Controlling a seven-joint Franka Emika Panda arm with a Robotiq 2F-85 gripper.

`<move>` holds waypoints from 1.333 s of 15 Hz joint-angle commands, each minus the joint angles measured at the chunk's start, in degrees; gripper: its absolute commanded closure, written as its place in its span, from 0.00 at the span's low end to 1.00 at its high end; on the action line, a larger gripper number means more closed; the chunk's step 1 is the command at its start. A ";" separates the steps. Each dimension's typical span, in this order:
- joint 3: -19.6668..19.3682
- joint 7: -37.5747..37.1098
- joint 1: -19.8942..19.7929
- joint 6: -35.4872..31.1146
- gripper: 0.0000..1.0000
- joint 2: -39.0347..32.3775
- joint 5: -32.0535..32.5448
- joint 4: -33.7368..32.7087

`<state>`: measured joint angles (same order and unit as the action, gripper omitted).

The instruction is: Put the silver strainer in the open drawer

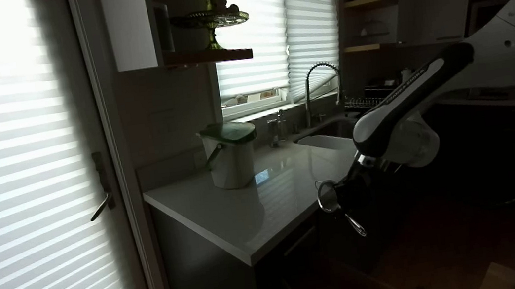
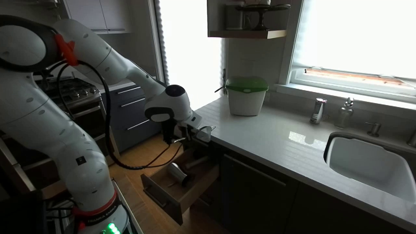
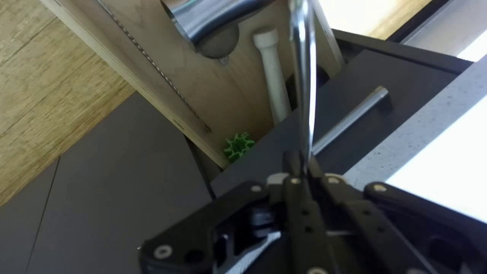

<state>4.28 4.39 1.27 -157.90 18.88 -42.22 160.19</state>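
Wrist view: the black two-fingered gripper (image 3: 303, 164) clamped the round silver-metal strainer (image 3: 308, 83) above the open wooden drawer (image 3: 224, 99); pale countertop (image 3: 449, 152) stood nearby, light-brown plank flooring (image 3: 45, 76) below.

Saw a pale, glossy, straight-edged table (image 2: 273, 143). Found on it a white, green-lidded, bucket-shaped container (image 2: 247, 97). Noted, well apart, a silver cylindrical can (image 2: 318, 111) near a clear glass pump bottle (image 2: 344, 116), and a short metal spout (image 2: 375, 129) just beside a white inset sink (image 2: 364, 159).
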 commanded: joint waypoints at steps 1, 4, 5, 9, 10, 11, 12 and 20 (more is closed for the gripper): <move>3.76 1.64 0.43 -5.36 0.99 -2.63 -9.01 -0.23; 6.33 -0.31 -1.30 -9.09 0.99 -7.71 -15.58 -0.96; 7.31 -2.05 -2.45 -10.89 0.99 -9.51 -16.19 -0.95; 7.19 -3.82 -3.66 -14.22 0.99 -14.67 -22.01 -1.04; 6.19 -2.47 -3.80 -9.58 0.99 -14.26 -22.40 -1.07; 6.30 -2.30 -3.04 -12.51 0.96 -13.46 -20.54 -1.10; 6.19 -2.30 -3.34 -11.46 0.96 -14.33 -20.85 -1.19; 7.29 -1.06 -2.58 -13.07 0.99 -22.31 -21.13 -4.08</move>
<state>10.82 2.38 -2.10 -169.46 1.97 -62.93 158.10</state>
